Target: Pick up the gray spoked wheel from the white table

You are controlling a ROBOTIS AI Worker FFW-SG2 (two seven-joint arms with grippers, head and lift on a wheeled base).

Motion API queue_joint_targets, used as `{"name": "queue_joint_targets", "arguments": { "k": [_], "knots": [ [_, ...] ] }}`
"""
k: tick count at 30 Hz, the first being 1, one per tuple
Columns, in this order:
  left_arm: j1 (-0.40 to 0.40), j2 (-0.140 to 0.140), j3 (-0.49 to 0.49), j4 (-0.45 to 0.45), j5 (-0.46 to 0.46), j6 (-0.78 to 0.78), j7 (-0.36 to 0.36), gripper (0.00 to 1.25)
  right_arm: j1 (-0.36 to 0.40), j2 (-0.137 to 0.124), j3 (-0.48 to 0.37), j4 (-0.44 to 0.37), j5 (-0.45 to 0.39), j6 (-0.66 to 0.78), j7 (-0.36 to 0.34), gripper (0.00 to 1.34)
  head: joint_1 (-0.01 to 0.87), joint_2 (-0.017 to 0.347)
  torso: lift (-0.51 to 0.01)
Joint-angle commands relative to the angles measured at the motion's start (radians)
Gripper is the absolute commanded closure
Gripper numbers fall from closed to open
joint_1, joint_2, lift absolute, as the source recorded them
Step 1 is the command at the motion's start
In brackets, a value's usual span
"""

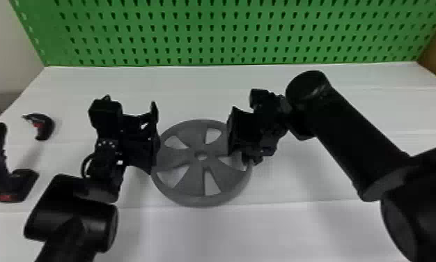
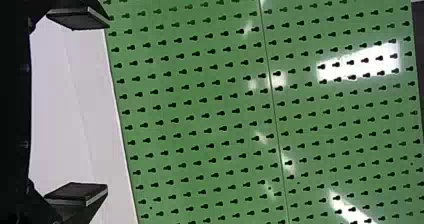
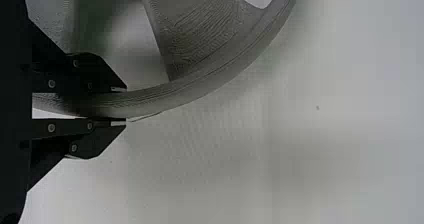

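Because the right arm's fingers (image 3: pixel 92 75) pinch the gray wheel (image 1: pixel 192 181) at one place on its rim (image 3: pixel 200 86), while the left arm's fingers (image 2: pixel 77 191) are spread wide with nothing between them, the chief danger is a lopsided lift. The wheel lies broad face up in the middle part of the white counter (image 1: pixel 262 230), well in from the left edge and from the back edge where the green board (image 1: pixel 227 35) stands; whether it bears fully on the surface cannot be told. Raised by that right side alone, it would likely sag on the other, twist in the pinch and perhaps slip out, since the rim is curved and looks smooth. A hold so near the fingertips would make that worse. The left arm's fingers are well above the opposite side of the wheel, but point toward the board rather than down at the rim; closing them like that could catch nothing. If the two arms rose unevenly, the rim might be wrenched. Swinging toward the left edge would risk knocking the drill (image 1: pixel 20 183) or the small curved tool (image 1: pixel 46 129).
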State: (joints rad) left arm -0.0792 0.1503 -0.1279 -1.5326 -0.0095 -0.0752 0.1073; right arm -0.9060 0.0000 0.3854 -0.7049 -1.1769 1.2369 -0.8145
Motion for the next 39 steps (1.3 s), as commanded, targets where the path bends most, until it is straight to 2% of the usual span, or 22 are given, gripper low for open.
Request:
{"name": "queue_joint_targets", "arguments": {
  "k": [1, 11, 14, 25, 26, 30, 34, 35, 39],
  "knots": [
    [0.003, 0.000, 0.002, -0.001, 0.000, 0.000, 0.000, 0.13, 0.002, 0.001, -0.062, -0.061, 0.068, 0.027, 0.000, 1.06, 0.769, 0.038, -0.107],
    [0.010, 0.002, 0.008, -0.001, 0.002, 0.000, 0.000, 0.13, 0.036, 0.001, -0.177, -0.266, 0.191, 0.064, 0.000, 1.08, 0.769, 0.038, -0.107],
    [0.010, 0.002, 0.010, -0.001, 0.003, -0.002, 0.000, 0.13, 0.071, 0.000, -0.188, -0.366, 0.207, 0.029, 0.000, 1.08, 0.769, 0.038, -0.107],
    [0.016, 0.003, 0.014, -0.003, 0.014, -0.011, 0.000, 0.13, 0.182, -0.023, -0.223, -0.636, 0.292, -0.054, 0.009, 1.08, 0.769, 0.038, -0.107],
    [0.016, 0.003, 0.014, -0.003, 0.016, -0.012, 0.000, 0.13, 0.200, -0.025, -0.223, -0.663, 0.313, -0.077, 0.031, 1.08, 0.769, 0.038, -0.107],
    [0.018, 0.003, 0.014, -0.015, 0.020, -0.012, 0.000, 0.13, 0.265, -0.023, -0.244, -0.752, 0.482, -0.162, 0.218, 1.08, 0.769, 0.038, -0.107],
    [0.019, 0.003, 0.013, -0.027, 0.025, -0.012, 0.000, 0.13, 0.303, -0.025, -0.234, -0.800, 0.606, -0.200, 0.308, 1.08, 0.769, 0.038, -0.107],
    [0.019, 0.003, 0.013, -0.031, 0.025, -0.012, 0.000, 0.13, 0.320, -0.025, -0.229, -0.808, 0.658, -0.243, 0.362, 1.08, 0.769, 0.038, -0.107],
    [0.018, 0.002, 0.011, -0.035, 0.031, -0.012, 0.000, 0.13, 0.374, -0.021, -0.237, -0.840, 0.704, -0.330, 0.414, 1.08, 0.769, 0.038, -0.107]
  ]
}}
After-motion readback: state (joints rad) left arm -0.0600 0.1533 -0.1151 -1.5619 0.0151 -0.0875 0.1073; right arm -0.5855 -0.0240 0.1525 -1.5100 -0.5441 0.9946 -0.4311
